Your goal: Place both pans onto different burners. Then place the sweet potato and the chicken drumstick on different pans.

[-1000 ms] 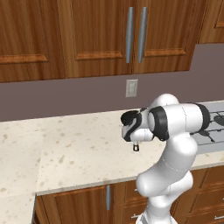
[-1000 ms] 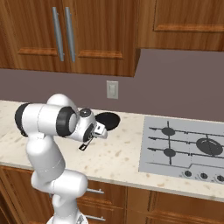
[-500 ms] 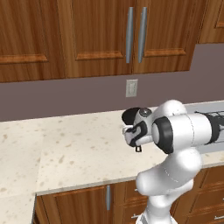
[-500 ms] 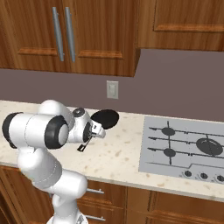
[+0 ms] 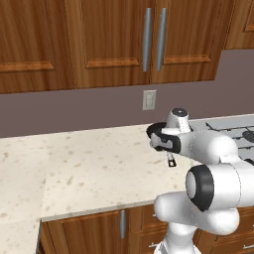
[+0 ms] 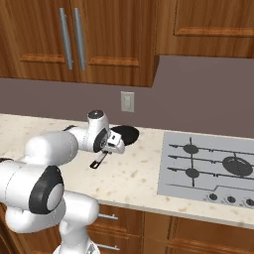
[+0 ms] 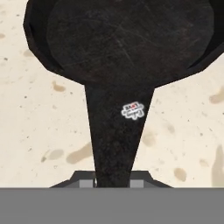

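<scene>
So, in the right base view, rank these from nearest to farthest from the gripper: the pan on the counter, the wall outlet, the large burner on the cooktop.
1. The pan on the counter, right at the gripper, just beyond it.
2. The wall outlet, above it on the backsplash.
3. The large burner on the cooktop, far to the right.

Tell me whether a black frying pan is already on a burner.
No, the burners in view on the grey steel cooktop are bare. The black frying pan lies on the speckled beige counter left of the cooktop, at the claw.
</scene>
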Controlling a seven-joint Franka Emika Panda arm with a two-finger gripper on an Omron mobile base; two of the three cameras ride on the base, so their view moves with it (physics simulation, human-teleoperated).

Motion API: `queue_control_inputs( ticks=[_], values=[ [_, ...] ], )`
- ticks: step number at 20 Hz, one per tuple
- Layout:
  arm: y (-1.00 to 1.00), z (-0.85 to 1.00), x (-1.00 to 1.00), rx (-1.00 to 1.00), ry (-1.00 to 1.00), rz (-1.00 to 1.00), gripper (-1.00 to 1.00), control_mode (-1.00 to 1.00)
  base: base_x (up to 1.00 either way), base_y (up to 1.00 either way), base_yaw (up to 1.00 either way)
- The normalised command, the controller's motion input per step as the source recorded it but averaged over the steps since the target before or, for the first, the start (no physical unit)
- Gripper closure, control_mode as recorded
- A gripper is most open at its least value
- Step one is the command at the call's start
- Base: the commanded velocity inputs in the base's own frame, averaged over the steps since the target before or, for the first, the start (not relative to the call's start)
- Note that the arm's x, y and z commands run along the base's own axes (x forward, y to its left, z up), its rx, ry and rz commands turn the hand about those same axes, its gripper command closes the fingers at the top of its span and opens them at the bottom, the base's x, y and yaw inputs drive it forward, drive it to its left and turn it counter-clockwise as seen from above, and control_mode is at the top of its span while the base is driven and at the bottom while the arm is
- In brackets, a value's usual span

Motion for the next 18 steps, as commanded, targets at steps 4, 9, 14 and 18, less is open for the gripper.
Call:
queue_control_inputs(
  ticks=[4, 9, 14, 18],
  values=[
    [-0.21, 0.87, -0.43, -0.02, 0.18, 0.0, 1.0, -1.0, 0.0, 0.0, 0.0],
    [-0.27, 0.32, -0.36, -0.08, 0.03, 0.0, 1.0, -1.0, 0.0, 0.0, 0.0],
    [-0.42, 0.03, -0.21, -0.01, 0.06, -0.04, 1.0, -1.0, 0.0, 0.0, 0.0],
    [-0.6, 0.0, -0.12, 0.0, 0.14, -0.11, 1.0, -1.0, 0.0, 0.0, 0.0]
  ],
)
